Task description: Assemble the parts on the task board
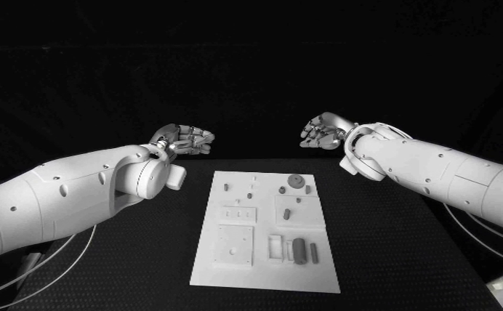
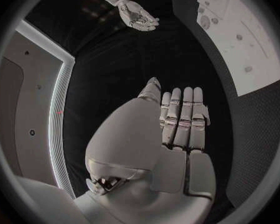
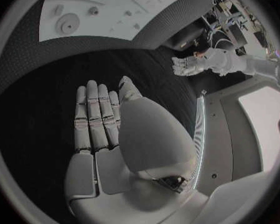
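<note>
The white task board (image 1: 262, 273) lies flat in the middle of the black table. Grey parts sit on it: a round disc (image 1: 298, 180) near its far end, small pegs (image 1: 225, 187) beside it, and two dark long pieces (image 1: 300, 250) near the front. My left hand (image 1: 184, 139) hovers beyond the board's far left corner, holding nothing. My right hand (image 1: 323, 131) hovers beyond the far right corner, also holding nothing. In the left wrist view, the left hand (image 2: 180, 122) has straight fingers lying side by side. The right hand (image 3: 99, 117) looks the same in its own wrist view.
Black table surface surrounds the board on all sides. Cables hang by both arms near the table's front corners (image 1: 472, 231). The left wrist view shows the board (image 2: 252, 50) and the right hand (image 2: 140, 17). The right wrist view shows the board (image 3: 109, 20) and the left hand (image 3: 190, 64).
</note>
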### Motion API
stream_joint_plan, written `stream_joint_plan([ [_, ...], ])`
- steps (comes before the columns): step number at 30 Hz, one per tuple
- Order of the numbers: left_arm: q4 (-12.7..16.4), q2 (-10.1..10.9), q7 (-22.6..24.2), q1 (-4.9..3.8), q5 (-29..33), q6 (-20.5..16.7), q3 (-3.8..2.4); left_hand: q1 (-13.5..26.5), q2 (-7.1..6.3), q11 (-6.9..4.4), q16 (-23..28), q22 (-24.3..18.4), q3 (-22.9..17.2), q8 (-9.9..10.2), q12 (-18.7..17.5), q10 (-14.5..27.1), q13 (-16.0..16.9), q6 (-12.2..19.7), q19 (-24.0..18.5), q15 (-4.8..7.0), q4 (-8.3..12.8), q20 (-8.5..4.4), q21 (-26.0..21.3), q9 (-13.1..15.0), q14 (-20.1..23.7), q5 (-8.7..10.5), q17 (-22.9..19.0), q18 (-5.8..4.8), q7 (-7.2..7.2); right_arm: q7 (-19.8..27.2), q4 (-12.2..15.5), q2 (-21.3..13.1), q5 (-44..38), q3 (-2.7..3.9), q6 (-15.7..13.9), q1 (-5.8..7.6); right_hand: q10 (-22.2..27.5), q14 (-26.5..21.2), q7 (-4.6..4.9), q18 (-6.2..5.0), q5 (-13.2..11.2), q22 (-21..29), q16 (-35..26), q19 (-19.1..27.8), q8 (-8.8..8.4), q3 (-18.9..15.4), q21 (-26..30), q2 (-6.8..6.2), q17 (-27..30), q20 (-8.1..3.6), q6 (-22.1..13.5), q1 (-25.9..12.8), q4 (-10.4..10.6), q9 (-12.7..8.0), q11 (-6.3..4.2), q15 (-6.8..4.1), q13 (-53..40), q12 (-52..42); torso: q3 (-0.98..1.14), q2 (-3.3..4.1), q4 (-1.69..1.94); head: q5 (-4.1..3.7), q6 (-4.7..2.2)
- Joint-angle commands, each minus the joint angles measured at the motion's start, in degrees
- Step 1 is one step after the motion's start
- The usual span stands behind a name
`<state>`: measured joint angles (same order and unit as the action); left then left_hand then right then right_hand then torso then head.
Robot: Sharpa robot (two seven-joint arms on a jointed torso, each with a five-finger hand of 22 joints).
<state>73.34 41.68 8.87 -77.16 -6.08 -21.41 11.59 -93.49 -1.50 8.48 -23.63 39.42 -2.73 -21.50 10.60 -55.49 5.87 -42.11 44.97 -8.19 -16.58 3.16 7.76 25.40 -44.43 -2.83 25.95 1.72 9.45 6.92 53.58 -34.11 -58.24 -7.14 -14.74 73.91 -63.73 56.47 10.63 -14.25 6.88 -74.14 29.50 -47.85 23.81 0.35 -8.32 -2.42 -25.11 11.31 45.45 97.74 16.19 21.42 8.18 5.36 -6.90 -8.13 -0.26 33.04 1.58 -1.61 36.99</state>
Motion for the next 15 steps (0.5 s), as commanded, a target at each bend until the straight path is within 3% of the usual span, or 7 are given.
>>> stream_joint_plan([
  [1, 2.5, 0.9, 3.0, -0.09, -3.9, 2.4, -0.08, 0.0, -0.15, 0.0, 0.5, -0.3, 0.0, 0.4, -0.4, -0.4, -0.2, -0.5, 0.6, 0.13, -0.1, 0.02, -0.4, -0.3, -0.4, -0.1, 0.0, -0.31, 0.14, 0.6, -0.1, 0.3, -14.2, -0.02, 1.3, -0.5, -3.8, 10.0, -0.94, -0.75, 0.1, -1.4, 5.7, -11.3, -0.26, 0.1, -4.2, -0.98, -5.7, -3.57, 3.6, 1.6, 0.3, 0.5, -1.43, -4.56, -0.6, 0.4, 0.25, 1.21, 0.81, -0.69, -0.29],
  [6, 4.7, 2.1, 3.3, -0.08, -3.7, 2.3, -0.07, 0.7, -0.53, 0.13, 1.0, -0.7, 0.1, 0.9, -1.0, -0.6, -0.4, -0.6, 0.8, 0.01, -0.1, -0.13, -0.9, -0.6, -0.2, -0.1, 0.0, -0.63, 0.33, 0.5, -0.5, 1.0, -20.6, -0.02, 1.5, -1.22, -4.7, 13.0, -1.12, -0.75, 0.1, -2.2, 8.8, -15.1, -1.06, -0.2, -6.3, -1.49, -8.8, -5.23, 4.4, 1.6, 0.2, 0.6, -1.92, -5.43, -0.7, 1.4, 0.33, 2.43, 1.84, -1.56, -0.64],
  [15, 8.0, 3.6, 3.7, -0.06, -3.6, 2.6, -0.07, 1.7, -0.93, 0.28, 1.5, -1.2, 0.1, 1.3, -1.6, -0.7, -0.7, -0.7, 1.0, -0.09, -0.1, -0.28, -1.5, -1.0, -0.2, -0.1, 0.0, -0.98, 0.53, 0.0, -1.2, 2.6, -28.1, -0.01, 2.6, -2.46, -5.5, 15.7, -1.23, -0.75, 0.1, -2.4, 14.2, -18.6, -2.53, -0.6, -10.9, -2.11, -13.6, -7.14, 5.1, 1.6, 0.2, 1.0, -2.28, -5.86, -0.7, 3.3, 0.13, 4.33, 3.59, -3.2, -1.04],
])
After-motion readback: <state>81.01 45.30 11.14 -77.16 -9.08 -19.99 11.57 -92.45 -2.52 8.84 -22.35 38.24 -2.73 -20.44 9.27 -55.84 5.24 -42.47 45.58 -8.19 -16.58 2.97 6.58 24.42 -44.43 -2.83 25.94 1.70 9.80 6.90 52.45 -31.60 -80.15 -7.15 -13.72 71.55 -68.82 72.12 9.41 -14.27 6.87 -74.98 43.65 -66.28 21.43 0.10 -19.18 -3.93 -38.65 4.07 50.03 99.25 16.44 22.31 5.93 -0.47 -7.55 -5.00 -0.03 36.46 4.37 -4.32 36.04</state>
